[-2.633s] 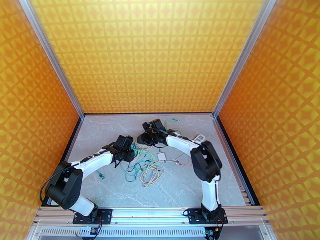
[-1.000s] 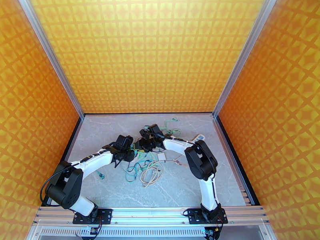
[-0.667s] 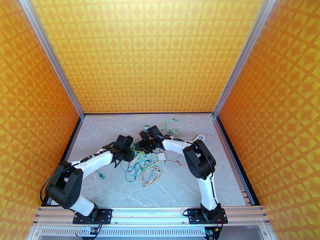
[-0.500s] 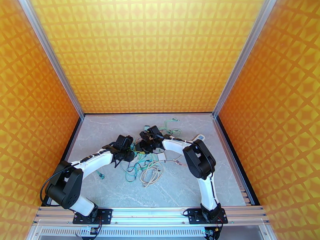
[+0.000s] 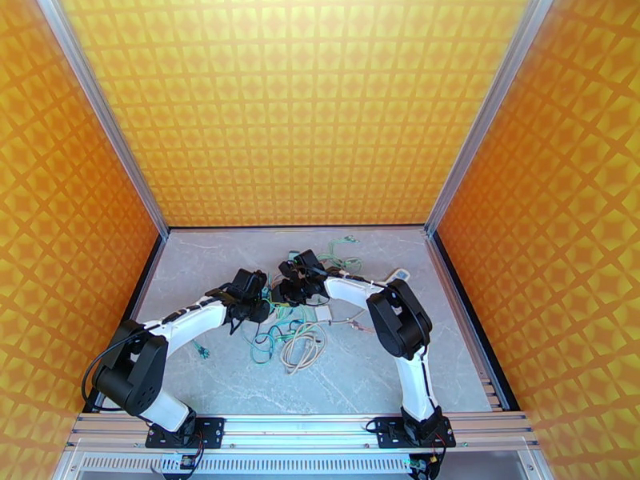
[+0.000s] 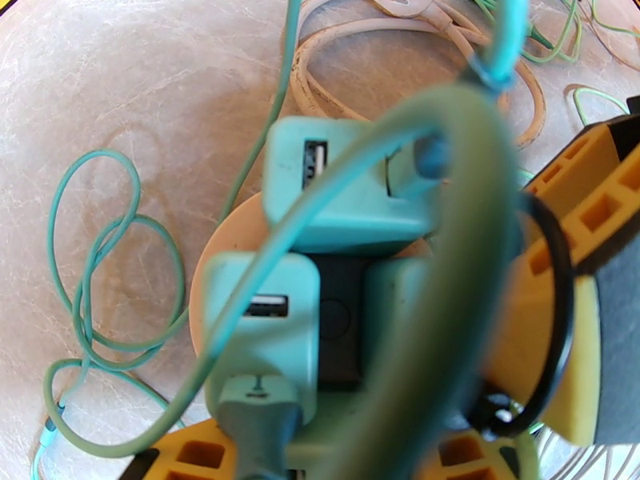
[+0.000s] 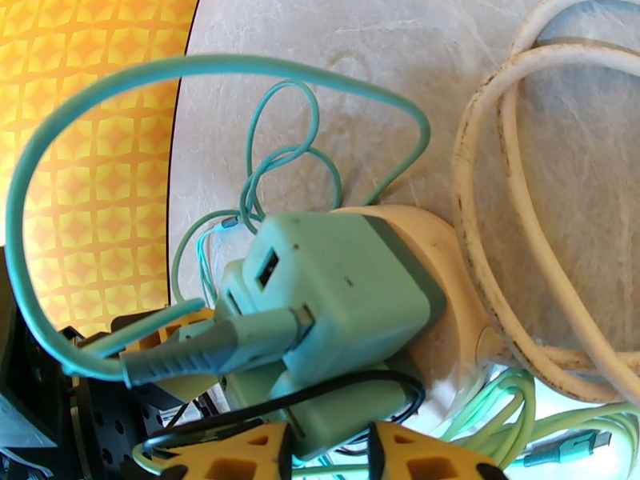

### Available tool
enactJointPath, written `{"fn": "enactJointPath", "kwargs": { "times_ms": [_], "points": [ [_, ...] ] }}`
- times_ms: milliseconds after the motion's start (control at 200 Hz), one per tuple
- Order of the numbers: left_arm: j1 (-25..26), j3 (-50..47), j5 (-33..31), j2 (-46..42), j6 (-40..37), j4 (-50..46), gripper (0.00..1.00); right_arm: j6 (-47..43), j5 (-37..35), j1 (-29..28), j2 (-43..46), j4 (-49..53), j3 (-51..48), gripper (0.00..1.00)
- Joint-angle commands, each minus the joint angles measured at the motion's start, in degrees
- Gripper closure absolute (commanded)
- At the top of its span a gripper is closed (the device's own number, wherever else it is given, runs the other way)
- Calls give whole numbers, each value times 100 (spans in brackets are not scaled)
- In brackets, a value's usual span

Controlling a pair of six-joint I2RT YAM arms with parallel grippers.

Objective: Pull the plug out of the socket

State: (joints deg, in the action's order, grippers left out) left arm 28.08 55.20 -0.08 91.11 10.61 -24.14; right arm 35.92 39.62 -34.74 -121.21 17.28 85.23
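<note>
The socket (image 6: 210, 251) is a round beige hub with a black middle, and several teal plugs (image 6: 352, 202) with teal cables sit in it. In the top view it lies between my two grippers, mostly hidden by them. My left gripper (image 6: 328, 466) (image 5: 254, 300) reaches in from the left, its yellow fingers (image 6: 184, 462) shut around the socket's near side. My right gripper (image 7: 324, 454) (image 5: 286, 291) comes from the right, its fingers (image 7: 240, 454) shut on the lower teal plug (image 7: 344, 414). The upper teal plug (image 7: 336, 286) sits on the beige socket (image 7: 452, 258).
A coiled white cable (image 5: 302, 346) and a white adapter (image 5: 323, 313) lie just in front of the socket, among tangled green cables (image 5: 268, 334). More green cable (image 5: 342, 248) lies near the back wall, and a small white device (image 5: 398, 275) sits at the right.
The right gripper has moved left and down onto the socket since the earliest frame. Over the last second it has barely shifted. The left arm has stayed put.
</note>
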Motion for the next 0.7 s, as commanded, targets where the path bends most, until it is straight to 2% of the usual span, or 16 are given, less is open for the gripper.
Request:
{"fn": "enactJointPath", "kwargs": {
  "times_ms": [0,310,500,695],
  "points": [
    [156,-77,-118,24,21,288,78,-52,-765,-90,-271,913,-240,70],
    [477,-115,-837,-267,-86,204,80,44,-907,-94,-261,912,-234,71],
    [542,-89,-847,-296,54,99,80,38,-971,-94,-260,913,-253,73],
    [449,-71,-614,-485,310,100,86,14,-1034,-94,-256,953,-304,73]
  ]
}}
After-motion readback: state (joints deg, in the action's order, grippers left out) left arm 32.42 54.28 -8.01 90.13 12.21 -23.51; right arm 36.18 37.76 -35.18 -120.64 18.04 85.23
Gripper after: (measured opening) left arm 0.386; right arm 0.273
